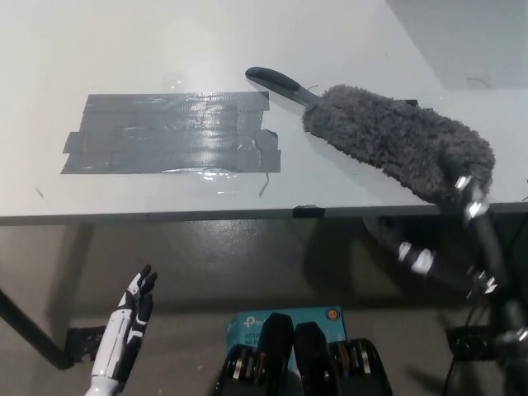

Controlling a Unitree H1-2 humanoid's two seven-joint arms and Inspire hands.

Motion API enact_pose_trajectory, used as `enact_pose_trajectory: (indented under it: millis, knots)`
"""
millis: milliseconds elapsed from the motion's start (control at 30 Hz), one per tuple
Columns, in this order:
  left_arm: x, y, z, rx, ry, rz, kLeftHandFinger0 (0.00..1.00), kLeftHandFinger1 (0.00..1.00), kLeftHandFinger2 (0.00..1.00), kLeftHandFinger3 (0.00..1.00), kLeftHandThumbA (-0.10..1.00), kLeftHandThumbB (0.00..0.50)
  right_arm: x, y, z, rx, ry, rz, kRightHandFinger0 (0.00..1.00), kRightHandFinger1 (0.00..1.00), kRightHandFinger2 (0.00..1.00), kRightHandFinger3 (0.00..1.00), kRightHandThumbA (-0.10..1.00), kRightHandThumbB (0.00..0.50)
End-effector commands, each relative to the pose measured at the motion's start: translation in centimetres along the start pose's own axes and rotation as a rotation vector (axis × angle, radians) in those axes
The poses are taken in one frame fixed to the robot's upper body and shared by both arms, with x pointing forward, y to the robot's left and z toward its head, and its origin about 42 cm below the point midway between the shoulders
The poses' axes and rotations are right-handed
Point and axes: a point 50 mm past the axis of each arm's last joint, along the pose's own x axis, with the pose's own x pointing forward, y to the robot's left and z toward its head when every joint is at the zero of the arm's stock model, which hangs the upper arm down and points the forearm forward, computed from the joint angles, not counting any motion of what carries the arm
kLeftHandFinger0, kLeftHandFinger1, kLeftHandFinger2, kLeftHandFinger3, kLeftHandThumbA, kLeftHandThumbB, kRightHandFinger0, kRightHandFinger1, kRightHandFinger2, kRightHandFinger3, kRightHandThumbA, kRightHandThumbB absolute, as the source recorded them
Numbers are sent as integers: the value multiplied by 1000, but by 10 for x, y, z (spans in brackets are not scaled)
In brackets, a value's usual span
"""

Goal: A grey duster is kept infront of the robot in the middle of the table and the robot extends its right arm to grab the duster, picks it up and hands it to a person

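grey duster [396, 144] near table's [165, 49] right front edge | long axis runs handle-up-left | right hand [472, 202] at fluffy end (grip hidden, cannot tell) | left hand [132, 318] spread, resting low

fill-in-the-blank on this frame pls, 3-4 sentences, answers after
1. The fluffy head of the duster is ____ in colour.
2. The duster's handle is ____ in colour.
3. Patches of dark grey ____ are stuck on the table, to the picture's left of the duster.
4. The left hand rests below the table's front edge and holds ____.

Missing words: grey; black; tape; nothing
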Motion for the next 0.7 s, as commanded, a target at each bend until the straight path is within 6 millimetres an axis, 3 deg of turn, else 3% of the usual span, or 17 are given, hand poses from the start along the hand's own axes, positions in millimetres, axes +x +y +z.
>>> enact_pose_trajectory:
  millis: [0,67,133,267,533,667]
  knots:
    - [2,2,7,16,-87,29,1000,1000,1000,1000,1000,347,67,-51,53,-328,-10,-14,1000,1000,1000,1000,1000,352]
    - [0,2,5,18,-86,30,1000,1000,1000,1000,1000,354,81,-54,56,-358,11,4,1000,1000,1000,1000,1000,341]
    - [-2,1,4,19,-84,33,1000,1000,1000,1000,1000,357,113,-54,60,-447,68,55,1000,1000,1000,1000,1000,334]
    - [-3,1,4,23,-86,32,1000,1000,1000,1000,1000,357,152,-45,54,-554,146,131,1000,1000,1000,1000,1000,365]
    - [-1,1,4,23,-93,33,1000,1000,1000,1000,1000,353,197,-17,35,-679,283,233,1000,1000,1000,1000,1000,453]
    - [-3,1,3,21,-90,30,1000,1000,1000,1000,1000,346,214,-2,12,-679,368,245,1000,1000,1000,1000,1000,378]
